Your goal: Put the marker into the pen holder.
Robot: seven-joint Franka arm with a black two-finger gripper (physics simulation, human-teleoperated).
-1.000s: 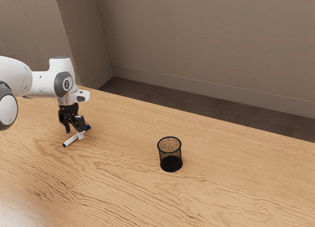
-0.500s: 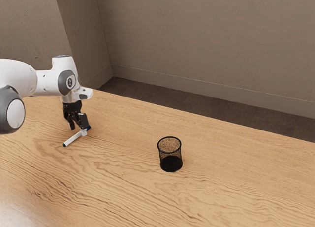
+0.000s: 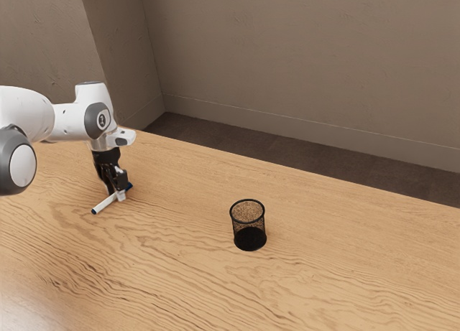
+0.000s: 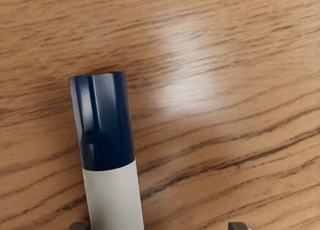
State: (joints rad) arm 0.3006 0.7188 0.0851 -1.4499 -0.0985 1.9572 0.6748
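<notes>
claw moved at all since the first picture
Yes, the claw has shifted slightly toward the exterior view's right, judged against the pen holder, which stands where it did.

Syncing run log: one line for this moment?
gripper: open, astride marker | marker: lying on table | pen holder: upright, empty

The marker (image 4: 107, 122) (blue-capped, white-bodied) lies flat on the streaky wooden table (image 4: 225, 110).
</notes>
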